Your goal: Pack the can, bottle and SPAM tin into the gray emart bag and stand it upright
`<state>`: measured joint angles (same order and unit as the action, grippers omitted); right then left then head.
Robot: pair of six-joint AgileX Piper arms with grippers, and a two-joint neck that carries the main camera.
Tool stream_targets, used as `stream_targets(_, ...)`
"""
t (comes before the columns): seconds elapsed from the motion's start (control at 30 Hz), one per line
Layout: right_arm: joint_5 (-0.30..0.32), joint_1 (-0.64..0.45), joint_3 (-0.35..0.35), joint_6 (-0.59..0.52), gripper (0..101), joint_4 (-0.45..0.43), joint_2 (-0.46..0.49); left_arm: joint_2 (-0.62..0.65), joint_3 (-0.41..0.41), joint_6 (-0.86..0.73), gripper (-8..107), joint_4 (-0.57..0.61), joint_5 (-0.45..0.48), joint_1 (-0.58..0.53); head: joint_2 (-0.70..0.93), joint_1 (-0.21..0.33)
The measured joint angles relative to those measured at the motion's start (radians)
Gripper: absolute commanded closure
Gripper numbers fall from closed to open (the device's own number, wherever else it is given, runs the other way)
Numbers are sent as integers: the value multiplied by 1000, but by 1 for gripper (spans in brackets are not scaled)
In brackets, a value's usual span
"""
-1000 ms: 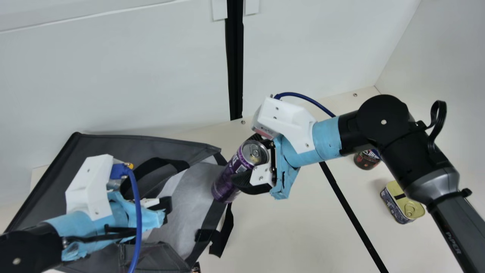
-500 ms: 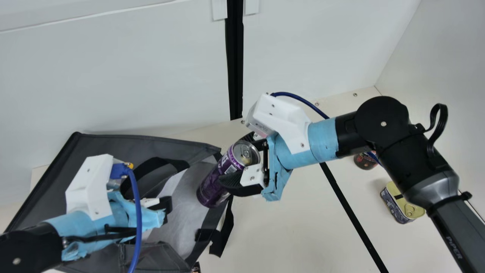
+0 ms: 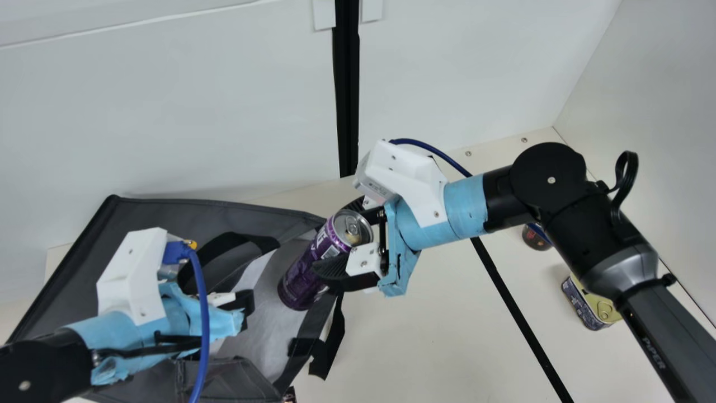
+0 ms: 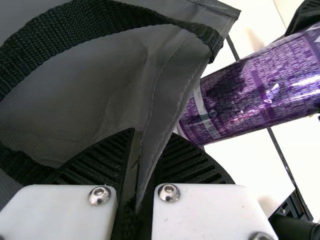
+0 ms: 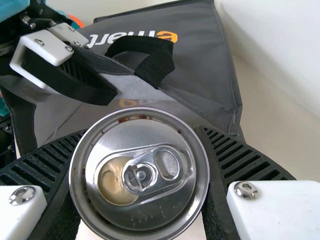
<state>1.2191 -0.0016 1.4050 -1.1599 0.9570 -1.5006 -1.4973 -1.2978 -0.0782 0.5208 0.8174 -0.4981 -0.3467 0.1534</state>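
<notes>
Left of frame: gray emart bag (image 3: 162,215) lies on the surface (image 3: 425,341), its edge pinched in the left hand (image 3: 245,308). Centre: right hand (image 3: 337,238) holds the purple can (image 3: 305,274), tilted, lower end over the bag's pale lining. Right: dark container (image 3: 536,238), partly hidden; SPAM tin (image 3: 584,305) lower in frame.

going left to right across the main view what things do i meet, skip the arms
bag → purple can → small dark container → tin
</notes>
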Motion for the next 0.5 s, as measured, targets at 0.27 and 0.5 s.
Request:
stream_targets(0.27, 0, 11, -11, -13, 101, 17, -24, 0, 0, 0, 107, 0, 0, 0, -2, 0)
stream_targets(0.5, 0, 18, -19, -22, 101, 36, -49, 0, 0, 0, 107, 0, 0, 0, 0, 0)
